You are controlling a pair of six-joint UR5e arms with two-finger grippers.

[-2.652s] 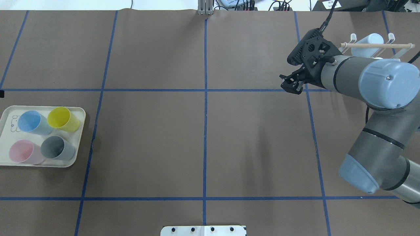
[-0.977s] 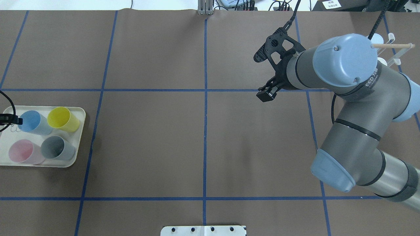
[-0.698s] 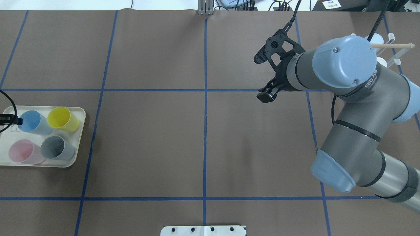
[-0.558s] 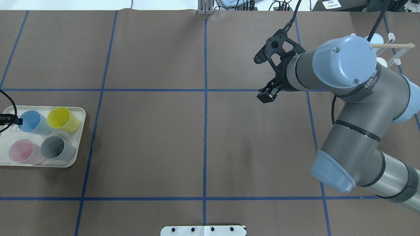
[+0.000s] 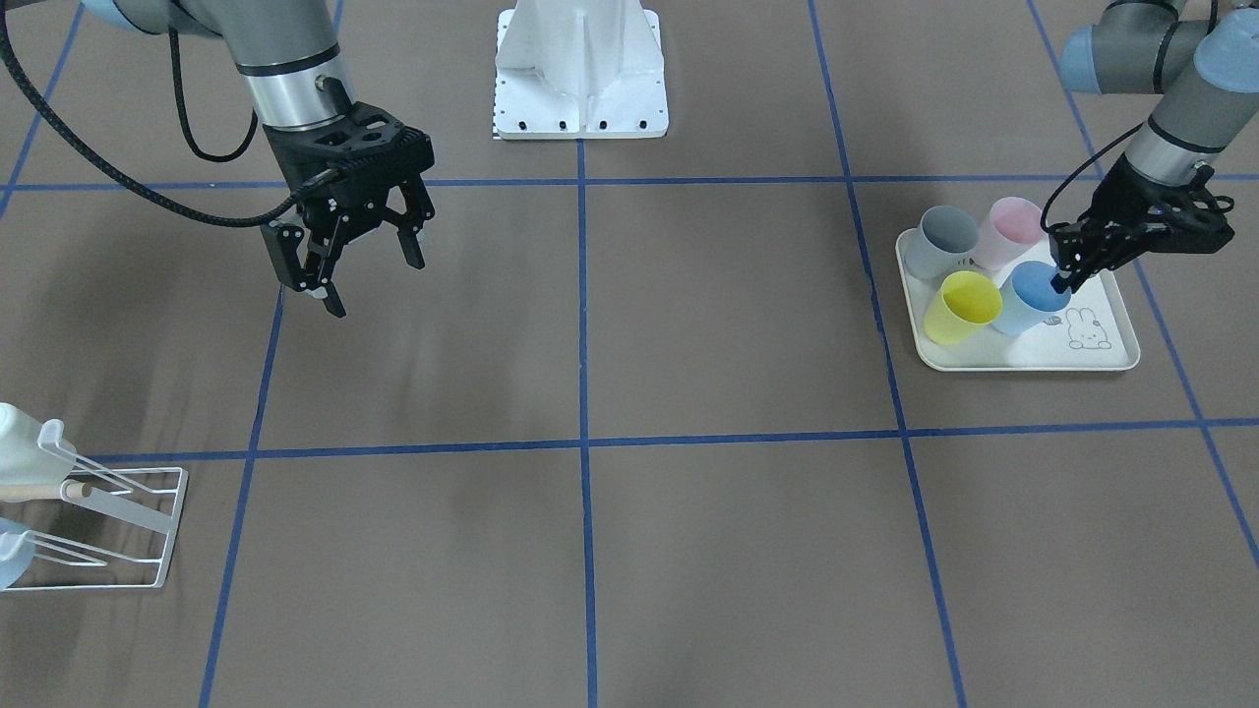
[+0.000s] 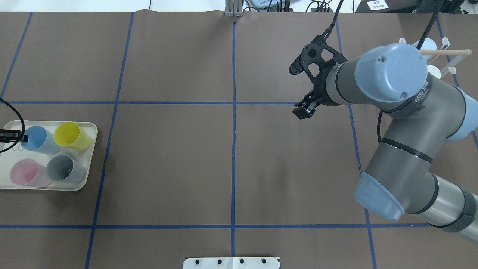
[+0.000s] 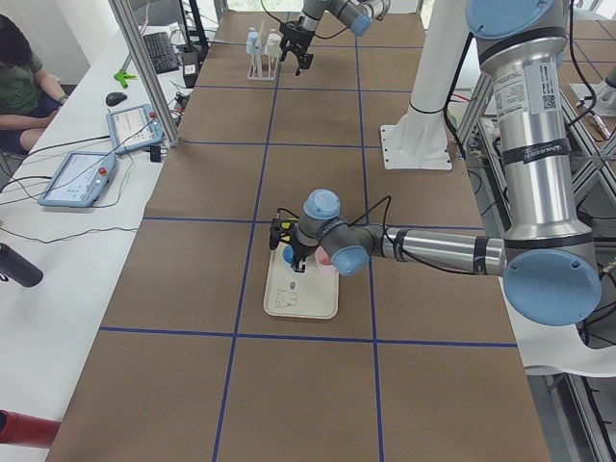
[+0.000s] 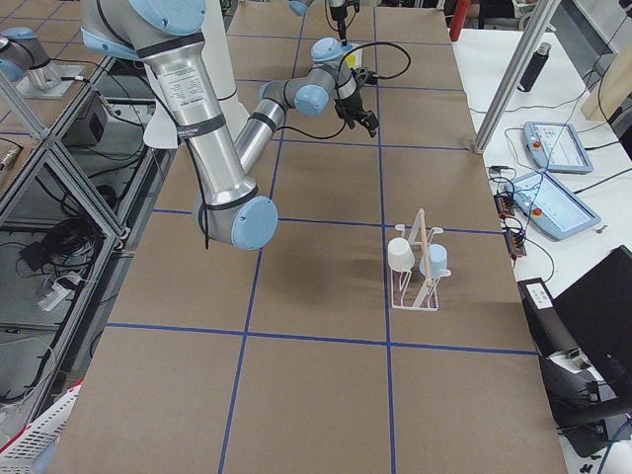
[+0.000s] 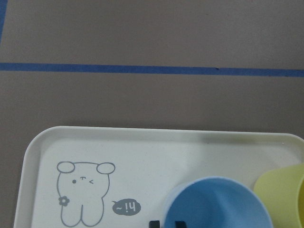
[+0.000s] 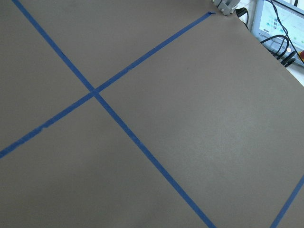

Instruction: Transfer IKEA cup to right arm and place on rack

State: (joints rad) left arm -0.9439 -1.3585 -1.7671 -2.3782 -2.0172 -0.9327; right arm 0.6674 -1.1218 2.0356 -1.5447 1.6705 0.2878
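Several IKEA cups stand on a cream rabbit-print tray (image 5: 1111,356): blue (image 5: 1028,295), yellow (image 5: 959,305), grey (image 5: 944,241) and pink (image 5: 1013,231). My left gripper (image 5: 1058,277) is at the blue cup (image 9: 216,206), its fingertips (image 9: 154,224) close together across the cup's rim. In the overhead view it enters at the tray's left side (image 6: 23,138). My right gripper (image 5: 366,273) hangs open and holds nothing above the table, also seen from overhead (image 6: 304,110). The white wire rack (image 5: 108,536) with its wooden dowel (image 6: 446,52) stands far off on the right arm's side.
A white cup (image 8: 401,255) and a pale blue cup (image 8: 434,261) sit on the rack (image 8: 420,291). The robot's white base (image 5: 580,98) is at the table's robot-side edge. A person (image 7: 19,77) sits at a side desk with tablets.
The right arm shifted slightly away from the rack toward the table's middle, gripper still open. The left gripper came in over the tray to the blue cup's rim and edged slightly further in.
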